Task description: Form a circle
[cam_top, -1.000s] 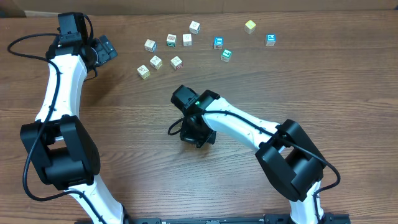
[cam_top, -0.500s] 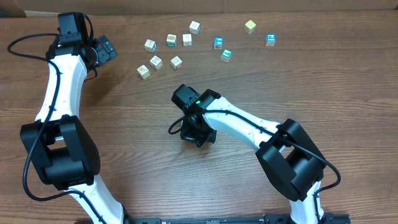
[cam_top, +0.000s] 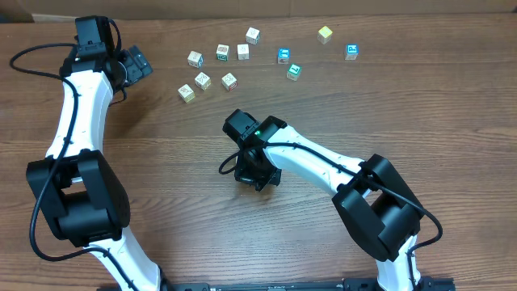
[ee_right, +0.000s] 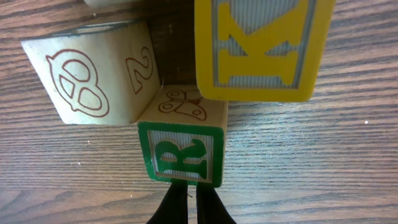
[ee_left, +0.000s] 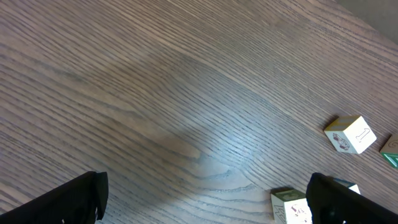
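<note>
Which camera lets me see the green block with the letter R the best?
The right wrist view. The green R block fills the middle there, letter clear, just above the shut right gripper. From overhead the right arm hides it. The left wrist view shows only other blocks at its edge.

Green-framed R cube (ee_right: pixel 181 152), yellow K cube (ee_right: pixel 261 43)

The left arm (cam_top: pixel 77 113) rises from its base at the near left, elbow bent, and reaches to the far left. The left gripper (cam_top: pixel 136 63) points right with its jaws spread wide; its wrist view shows the dark fingertips (ee_left: pixel 68 199) at the bottom corners and a few blocks at the right. The right arm (cam_top: pixel 315 162) stretches leftward from the near right, wrist turned down. The right gripper (cam_top: pixel 257 171) is closed, fingertips (ee_right: pixel 177 211) pressed together.
</note>
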Action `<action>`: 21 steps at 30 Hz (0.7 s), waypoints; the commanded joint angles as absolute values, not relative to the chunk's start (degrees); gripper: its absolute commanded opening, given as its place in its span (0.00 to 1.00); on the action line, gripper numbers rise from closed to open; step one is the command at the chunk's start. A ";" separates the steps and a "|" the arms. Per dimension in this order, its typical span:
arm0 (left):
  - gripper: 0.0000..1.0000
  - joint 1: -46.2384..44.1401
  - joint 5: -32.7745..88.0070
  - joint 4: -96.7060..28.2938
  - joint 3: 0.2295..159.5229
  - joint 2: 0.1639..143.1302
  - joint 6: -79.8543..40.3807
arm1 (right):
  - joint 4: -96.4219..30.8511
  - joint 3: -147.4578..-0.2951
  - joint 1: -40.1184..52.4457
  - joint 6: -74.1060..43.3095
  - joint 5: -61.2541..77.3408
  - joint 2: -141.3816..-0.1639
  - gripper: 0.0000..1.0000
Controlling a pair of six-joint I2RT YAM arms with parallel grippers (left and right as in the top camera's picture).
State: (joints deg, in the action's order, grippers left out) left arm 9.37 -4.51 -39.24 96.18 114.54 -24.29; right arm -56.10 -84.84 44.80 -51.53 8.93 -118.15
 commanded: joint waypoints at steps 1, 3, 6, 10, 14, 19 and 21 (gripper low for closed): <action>1.00 8.97 -4.45 -39.16 96.79 113.89 -24.45 | -55.79 -84.60 44.03 -52.07 8.14 -118.65 0.04; 0.99 8.97 -4.45 -39.16 96.79 113.89 -24.45 | -55.81 -84.60 43.68 -52.10 8.19 -118.65 0.04; 1.00 8.97 -4.45 -39.16 96.79 113.89 -24.45 | -55.81 -84.60 43.64 -52.07 8.21 -118.65 0.04; 1.00 8.97 -4.45 -39.16 96.79 113.89 -24.45 | -56.01 -84.60 43.64 -52.07 8.19 -118.65 0.04; 0.99 8.97 -4.45 -39.16 96.79 113.89 -24.45 | -55.96 -84.60 43.64 -52.07 8.21 -118.65 0.04; 1.00 8.97 -4.45 -39.16 96.79 113.89 -24.45 | -55.86 -84.60 43.64 -52.07 8.25 -118.65 0.04; 1.00 8.97 -4.45 -39.16 96.79 113.89 -24.45 | -56.27 -84.79 43.64 -52.05 8.78 -118.63 0.04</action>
